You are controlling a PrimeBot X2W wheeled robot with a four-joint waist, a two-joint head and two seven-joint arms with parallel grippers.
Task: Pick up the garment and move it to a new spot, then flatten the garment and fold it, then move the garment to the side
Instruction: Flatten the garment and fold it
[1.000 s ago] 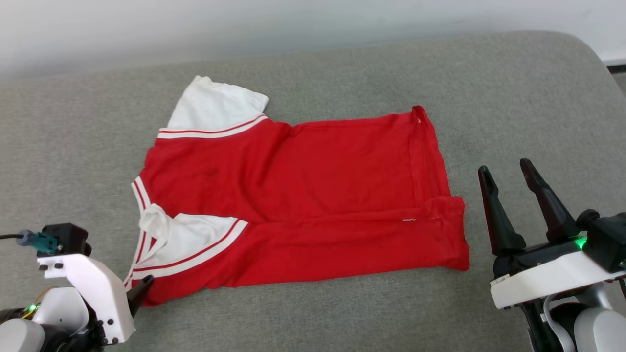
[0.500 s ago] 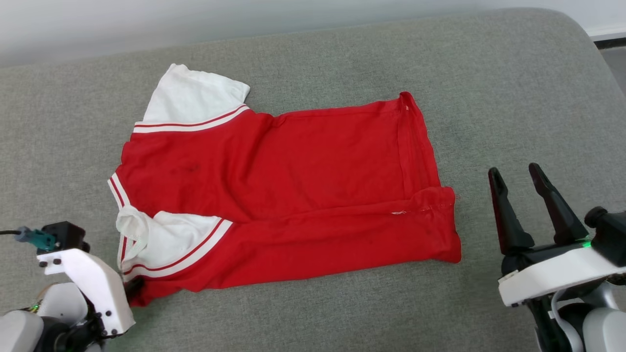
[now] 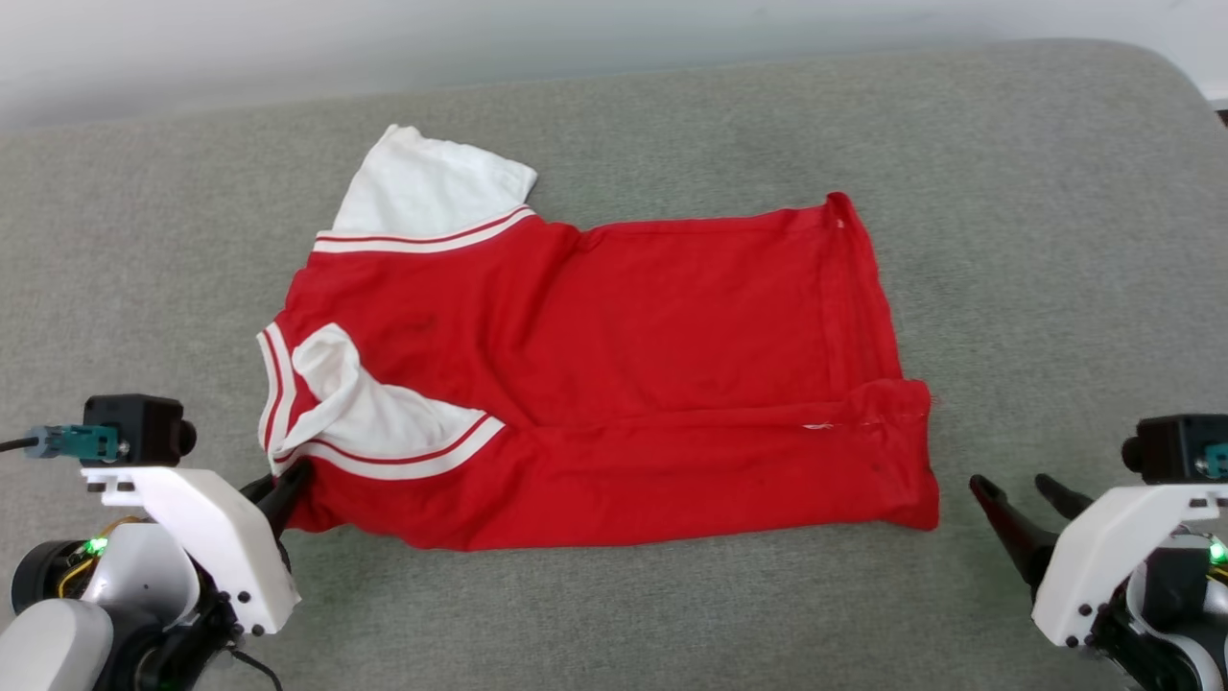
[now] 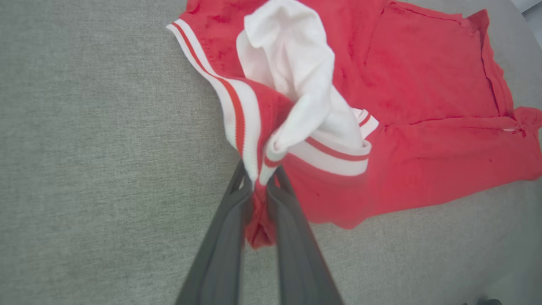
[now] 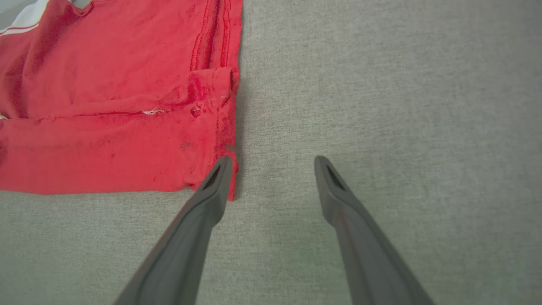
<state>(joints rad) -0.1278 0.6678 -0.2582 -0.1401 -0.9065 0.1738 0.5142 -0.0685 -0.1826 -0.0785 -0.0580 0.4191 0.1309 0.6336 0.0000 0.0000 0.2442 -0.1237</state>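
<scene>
The garment (image 3: 614, 365) lies flat mid surface (image 3: 1036, 192), partly folded; left gripper (image 4: 259, 178) pinches its near-left corner, right gripper (image 5: 273, 163) gapes empty; side move pending.

The left gripper (image 3: 293, 475), near the left front edge of the grey cushion (image 3: 614, 614), has both fingers pinched tight on a bunched corner of the garment (image 4: 423, 84). The right gripper (image 3: 1007, 483), low near the right front edge, stands with fingers spread wide, empty.

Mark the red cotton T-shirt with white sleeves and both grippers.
red cotton T-shirt with white sleeves (image 3: 672, 336): head view, middle of the red body.
left gripper (image 4: 259, 178): left wrist view, between fingertips pinching the striped edge.
right gripper (image 5: 273, 160): right wrist view, between its open fingertips.
</scene>
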